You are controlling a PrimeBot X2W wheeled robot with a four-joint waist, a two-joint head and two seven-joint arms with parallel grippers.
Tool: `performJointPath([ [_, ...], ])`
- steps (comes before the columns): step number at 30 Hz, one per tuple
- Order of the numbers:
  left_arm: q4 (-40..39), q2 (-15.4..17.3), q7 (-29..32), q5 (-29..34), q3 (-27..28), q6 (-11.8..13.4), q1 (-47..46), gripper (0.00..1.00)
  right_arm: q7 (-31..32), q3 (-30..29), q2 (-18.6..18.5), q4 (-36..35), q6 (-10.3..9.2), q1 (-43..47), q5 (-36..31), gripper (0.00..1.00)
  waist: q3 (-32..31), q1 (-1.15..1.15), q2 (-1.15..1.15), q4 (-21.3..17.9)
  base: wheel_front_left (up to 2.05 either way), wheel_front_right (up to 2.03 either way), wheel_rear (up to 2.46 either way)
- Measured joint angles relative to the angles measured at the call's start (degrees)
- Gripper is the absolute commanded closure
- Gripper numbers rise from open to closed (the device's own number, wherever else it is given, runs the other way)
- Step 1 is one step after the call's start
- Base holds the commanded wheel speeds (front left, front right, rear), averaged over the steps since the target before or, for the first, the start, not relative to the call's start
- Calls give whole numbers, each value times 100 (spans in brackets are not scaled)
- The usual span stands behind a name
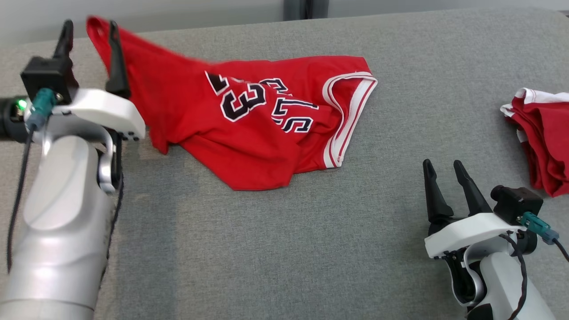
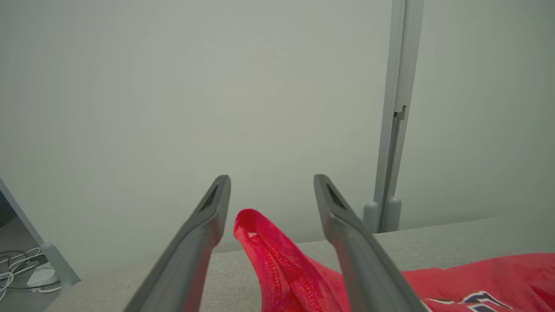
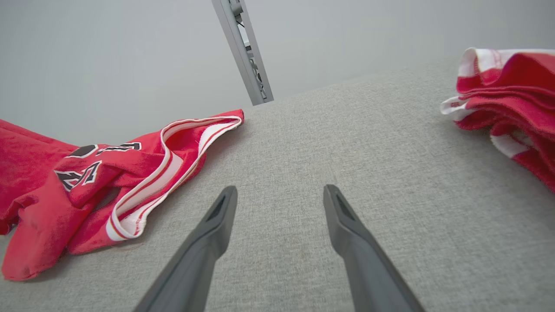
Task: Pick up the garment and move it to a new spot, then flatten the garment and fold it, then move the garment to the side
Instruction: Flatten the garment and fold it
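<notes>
crumpled red jersey (image 1: pixel 186 102), left claw (image 1: pixel 90 24) parted

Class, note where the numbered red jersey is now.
In the head view the jersey lies crumpled at the upper middle of the grey surface, one corner between the open jaws of the left gripper, well left of the red pile.

Red jersey garment (image 1: pixel 249 146): black numerals outlined white, white-and-red striped trim. Grey woven fabric surface (image 1: pixel 311 244), plain. Folded red cloth pile (image 1: pixel 546 142), white edging.
</notes>
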Motion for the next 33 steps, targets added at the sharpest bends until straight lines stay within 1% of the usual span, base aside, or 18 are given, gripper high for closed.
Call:
performJointPath([
  [9, -386, -447, 0, 144, 290, -134, 1026, 0, -1, 169, -2, 35, 0, 101, 24, 0, -239, 0, 0, 168, 0, 0, 0],
  [16, -916, -746, 0, 348, 342, -365, 2094, 0, 0, 449, 0, 105, 0, 188, 87, 0, -492, 0, 0, 369, 0, 0, 0],
  [22, -1522, -875, 0, 401, 214, -442, 2886, 0, 0, 548, -2, 287, 0, 192, 92, 0, -595, 0, 0, 687, 0, 0, 0],
  [25, -1783, -876, 0, 314, 120, -439, 3197, 0, -1, 609, 0, 423, 0, 146, 96, 0, -608, 0, 0, 867, 0, 0, 0],
  [26, -1890, -882, 0, 210, -20, -423, 3394, 0, -1, 612, 1, 516, 0, 90, 92, 0, -606, 0, 0, 990, 0, 0, 0],
  [33, -2013, -889, 0, 65, -305, -347, 3625, 0, -1, 448, 3, 977, 0, -165, 32, 0, -490, 0, 0, 1436, 0, 0, 0],
])
